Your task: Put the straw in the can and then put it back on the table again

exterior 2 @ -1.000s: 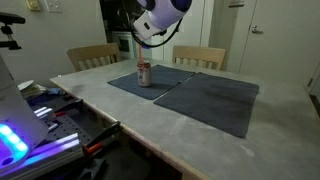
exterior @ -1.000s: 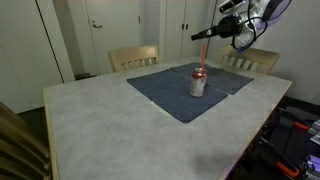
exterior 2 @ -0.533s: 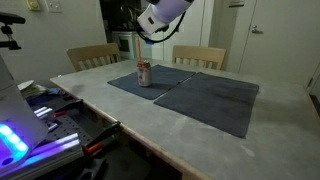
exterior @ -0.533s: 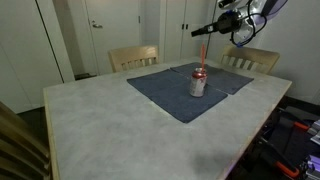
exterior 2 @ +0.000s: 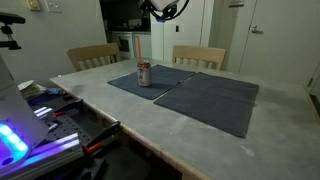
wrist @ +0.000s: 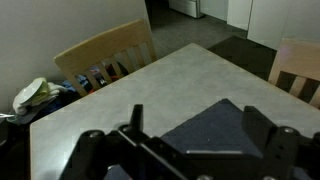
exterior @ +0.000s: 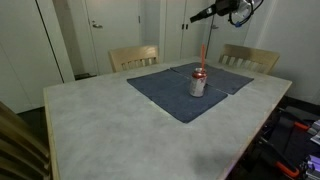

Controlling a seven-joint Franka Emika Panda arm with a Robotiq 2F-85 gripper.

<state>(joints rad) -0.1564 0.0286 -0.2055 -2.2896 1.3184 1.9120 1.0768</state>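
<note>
We see the straw (exterior: 204, 55) standing nearly upright in the can (exterior: 198, 85), its lower end inside the red top and most of its length rising above it. The can stands on a dark blue mat (exterior: 160, 95) that lies on the table (exterior: 100, 125), toward the far side where two wooden chairs (exterior: 133, 57) are drawn up. In an exterior view a second mat (exterior 2: 205, 100) lies just beside the one under the can. The gripper (exterior: 228, 10) hangs high above the table, well apart from the straw, at the top edge of both exterior views. In the wrist view we find its fingers (wrist: 268, 150) spread wide with nothing between them; below them lie a corner of a mat and bare table top.
</note>
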